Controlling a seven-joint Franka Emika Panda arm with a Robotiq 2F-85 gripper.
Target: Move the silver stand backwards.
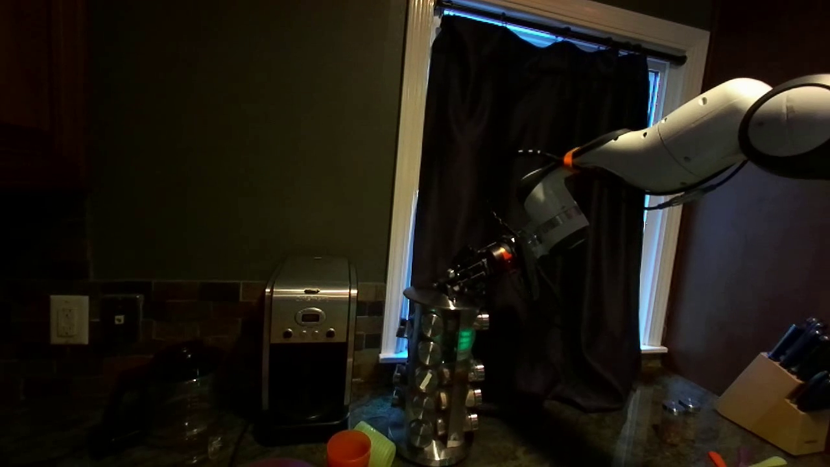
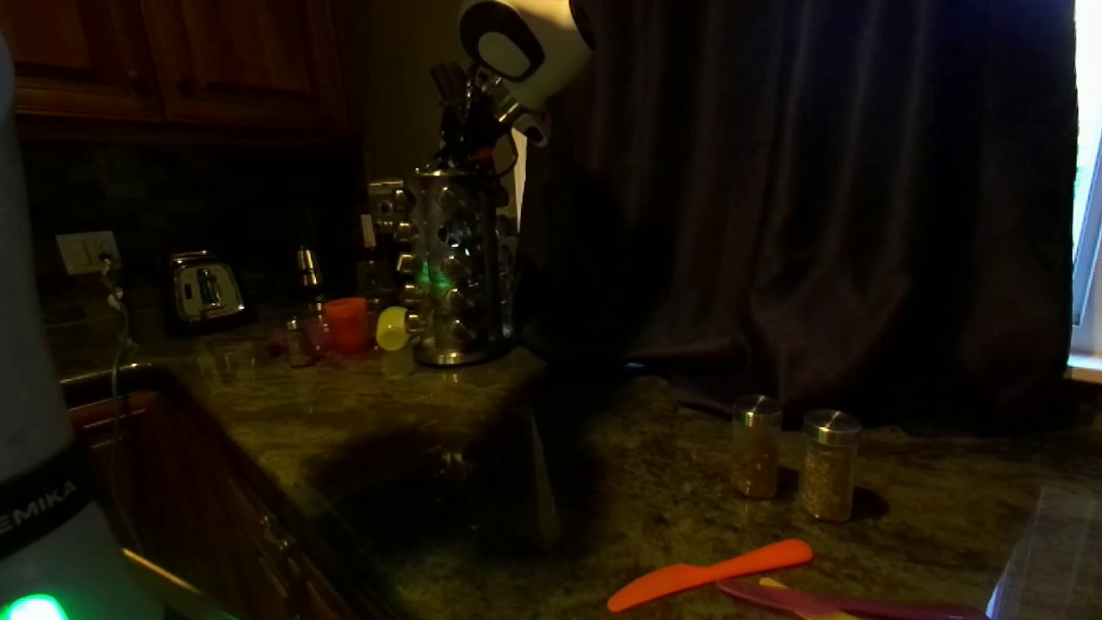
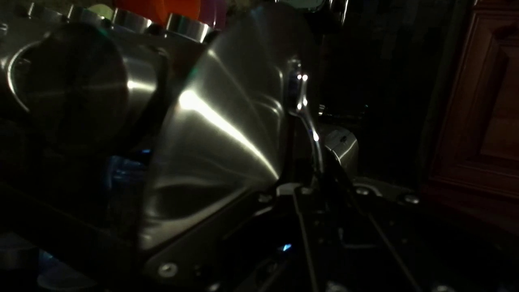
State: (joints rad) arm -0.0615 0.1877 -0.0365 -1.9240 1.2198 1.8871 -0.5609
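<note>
Wall point(image 1: 240, 149) and dark curtain point(image 1: 583, 311) close off the back, worktop point(image 2: 301, 396) in front. Your arm point(image 1: 674, 149) slants down to the silver stand point(image 1: 458, 383), upright on the worktop, coffee maker point(image 1: 311, 324) to one side, curtain to the other and partly behind. The stand's long axis is vertical, and you meet it only up top, by its round top disc point(image 3: 227, 134); nearly all its bulk is underneath. Orange cup point(image 1: 349, 449) and a tipped yellow-green cup point(image 1: 378, 444) lie near its foot; can't tell if either touches. Jars point(image 1: 429, 352) line its sides. Key bit: your fingers point(image 3: 265, 198) are at the thin handle point(image 3: 310, 121) rising off the disc, so the stand lies below them. In the wrist view the handle runs down to the fingers, disc mostly left of it. Too black there; can't tell if they pinch it or just sit around it. Probably you're at the grip or the start of the shift; I read backwards as toward the wall. Keep hold of the handle and go slow and level: force this high could tip a tall stand instead of sliding it.
</note>
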